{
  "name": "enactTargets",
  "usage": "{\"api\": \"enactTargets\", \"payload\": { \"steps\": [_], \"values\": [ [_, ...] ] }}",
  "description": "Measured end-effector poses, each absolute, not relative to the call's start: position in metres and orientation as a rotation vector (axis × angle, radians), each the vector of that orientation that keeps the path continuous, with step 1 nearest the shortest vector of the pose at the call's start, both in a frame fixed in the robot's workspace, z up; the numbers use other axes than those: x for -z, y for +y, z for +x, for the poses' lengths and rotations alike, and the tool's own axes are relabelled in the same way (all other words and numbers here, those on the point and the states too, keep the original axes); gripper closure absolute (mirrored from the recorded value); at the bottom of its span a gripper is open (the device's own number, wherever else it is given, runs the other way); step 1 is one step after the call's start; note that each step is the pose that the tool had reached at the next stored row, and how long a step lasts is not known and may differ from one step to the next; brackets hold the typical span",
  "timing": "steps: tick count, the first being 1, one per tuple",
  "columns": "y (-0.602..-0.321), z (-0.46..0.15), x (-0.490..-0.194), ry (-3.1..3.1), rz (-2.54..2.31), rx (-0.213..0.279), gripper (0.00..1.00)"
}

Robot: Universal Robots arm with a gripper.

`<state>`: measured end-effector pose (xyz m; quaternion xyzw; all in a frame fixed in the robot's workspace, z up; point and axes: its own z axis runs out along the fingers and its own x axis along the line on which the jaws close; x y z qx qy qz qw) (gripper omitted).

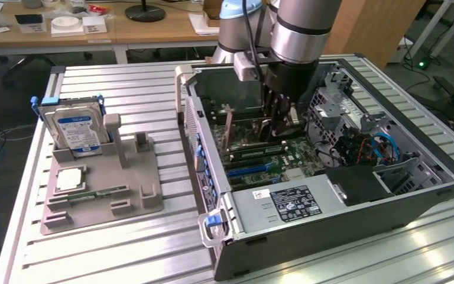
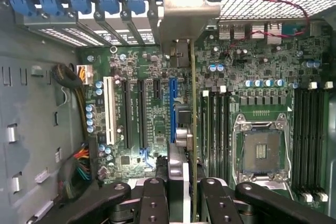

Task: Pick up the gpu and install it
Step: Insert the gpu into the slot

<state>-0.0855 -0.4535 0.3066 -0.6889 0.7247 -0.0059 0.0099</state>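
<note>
The gpu [image 2: 192, 129] appears edge-on in the wrist view as a thin dark card, and its silvery end bracket [image 2: 184, 22] is still clear of the rear slot openings of the case. My gripper [image 2: 186, 195] is shut on it, with black fingers [image 2: 155, 198] on either side of the card. The card stands upright over the motherboard, just beside the blue slot [image 2: 172, 108]; I cannot tell how deep it sits. In the exterior view the gripper [image 1: 278, 131] reaches down inside the open computer case [image 1: 416, 195], with the gpu's bracket end [image 1: 229, 130] toward the exterior view's left.
A silver hard drive [image 1: 73, 131] stands in a grey holder [image 1: 144, 204] on the exterior view's left, with a green memory stick [image 1: 97, 193] lying there. Inside the case are the power supply [image 1: 290, 204], the CPU socket [image 2: 261, 150], memory slots [image 2: 310, 140] and cables [image 2: 79, 169].
</note>
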Motion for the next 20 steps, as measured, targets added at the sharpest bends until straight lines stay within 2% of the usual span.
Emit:
{"api": "enactTargets", "payload": {
  "steps": [6, 11, 20],
  "values": [
    [-0.455, -0.087, -0.301, 2.261, -2.150, 0.016, 0.72],
    [-0.455, -0.087, -0.298, 2.249, -2.137, -0.013, 0.72],
    [-0.461, -0.088, -0.293, 2.249, -2.137, -0.014, 0.72]
  ]
}}
